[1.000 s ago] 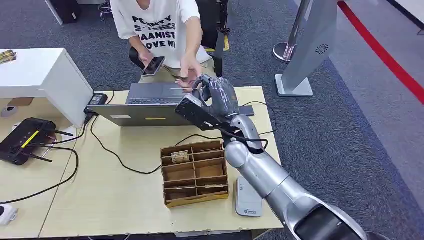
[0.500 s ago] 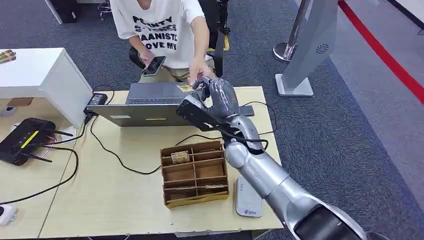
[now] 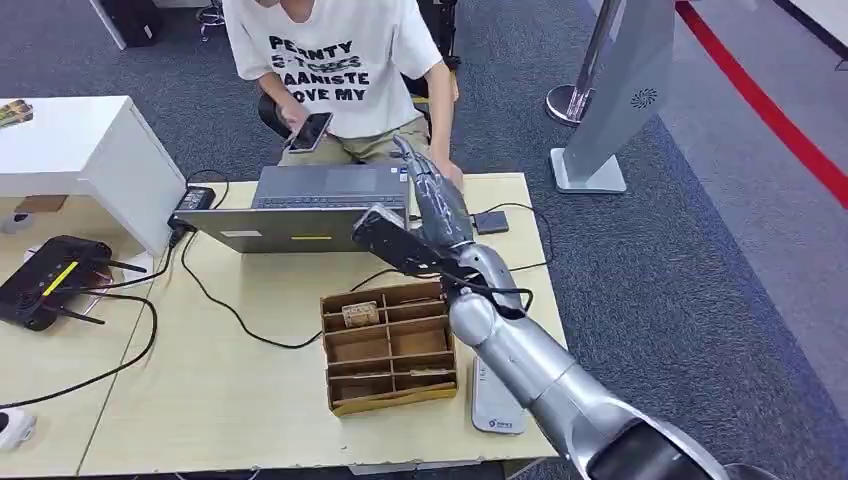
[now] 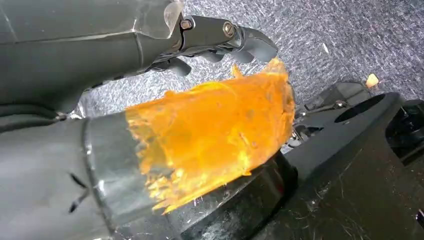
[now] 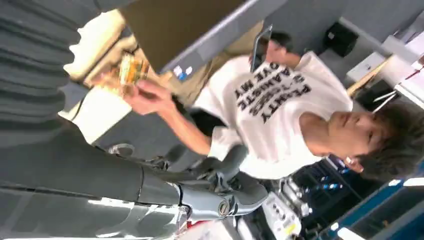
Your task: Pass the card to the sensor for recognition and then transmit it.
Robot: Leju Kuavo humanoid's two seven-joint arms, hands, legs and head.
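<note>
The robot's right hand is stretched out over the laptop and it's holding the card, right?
Not quite. The right hand is stretched out over the laptop, but it holds nothing. The right wrist view shows the card in the person's hand.

The table (image 3: 240,400) is seen as pale, smooth wood, matt. The divided box (image 3: 388,350) looks like brown cardboard w/ rough edges. The right arm (image 3: 540,370) is shiny silver metal. The floor (image 3: 700,250) is covered w/ rough grey carpet.
</note>
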